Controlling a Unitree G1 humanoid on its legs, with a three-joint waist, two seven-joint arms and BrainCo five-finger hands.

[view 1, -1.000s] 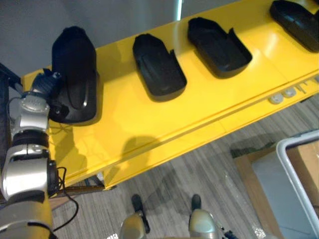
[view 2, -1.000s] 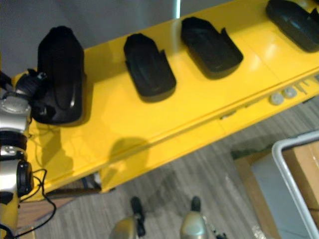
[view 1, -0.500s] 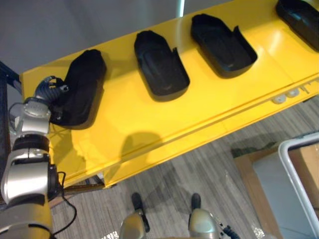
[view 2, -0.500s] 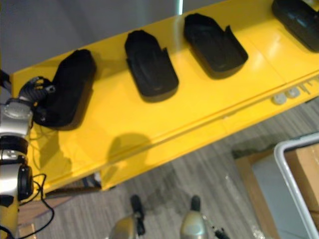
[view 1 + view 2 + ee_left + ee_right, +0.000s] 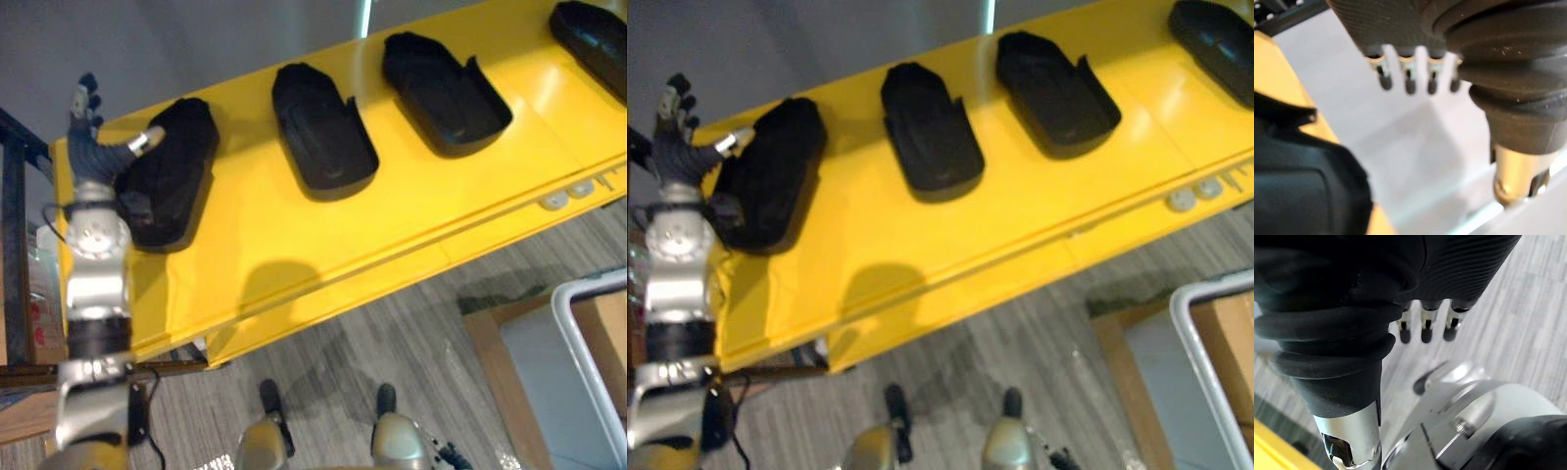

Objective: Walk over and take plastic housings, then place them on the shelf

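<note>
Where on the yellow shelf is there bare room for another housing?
Widest bare patch: the front strip of the yellow shelf, before all four housings. Also free: between the leftmost housing and the second housing, and between the third housing and the fourth housing. Crowded: the second-to-third gap, and the left end by the left hand.

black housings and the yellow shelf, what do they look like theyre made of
Black housings: probably moulded plastic, dull black with a faint sheen. Thin upright walls and formed recesses show in the hollow one.
Yellow shelf: likely painted or powder-coated sheet metal with a glossy finish. It carries soft reflections and has a folded front lip, though the look alone cannot rule out laminate.
</note>
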